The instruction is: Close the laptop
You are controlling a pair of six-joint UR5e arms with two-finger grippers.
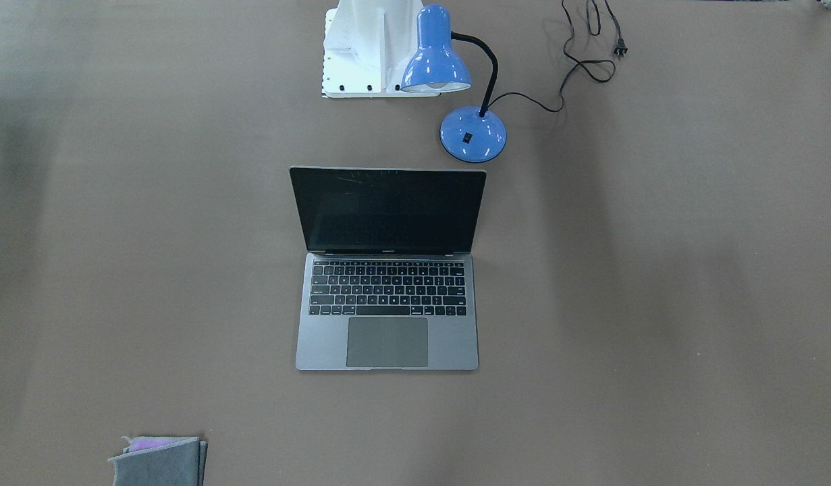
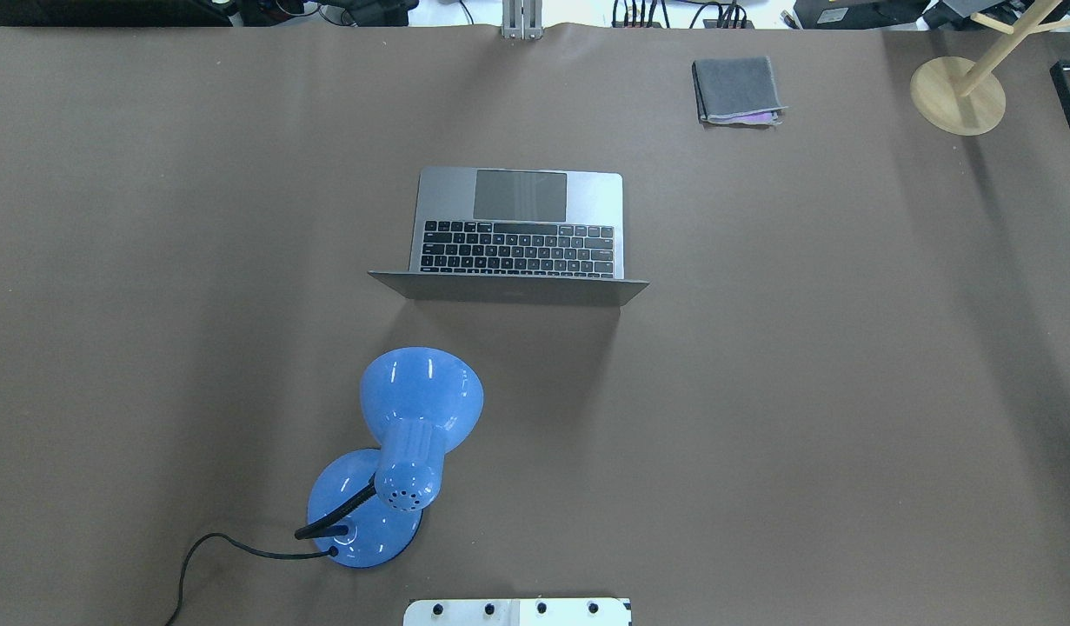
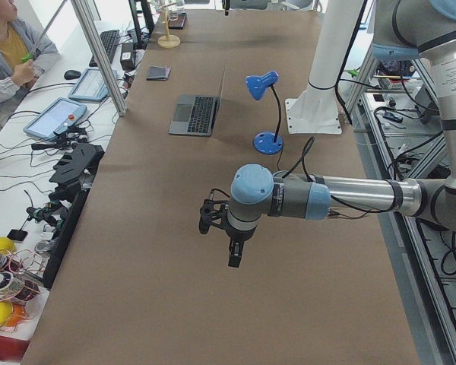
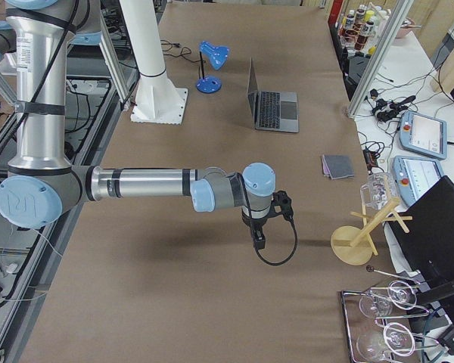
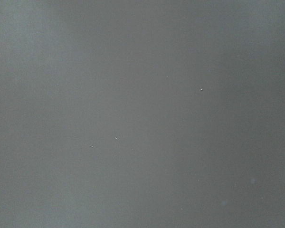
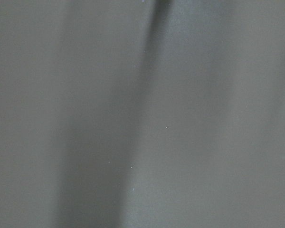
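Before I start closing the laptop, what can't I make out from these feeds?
- Left gripper and right gripper: shown only in the side views, so open or shut cannot be told.
- Wrist views: only blurred bare table, no fingers.
- Laptop lid's outer face: turned away in the front view, and only a thin foreshortened strip overhead.
- Cloth: cut off by the front view's bottom edge.

This is a robotics lab: jointed robot arms work from a white pedestal at a long table covered in brown paper. Along the left edge of the exterior left view, a bench holds teach pendants and a keyboard behind aluminium frame posts. An operator sits at the upper left.
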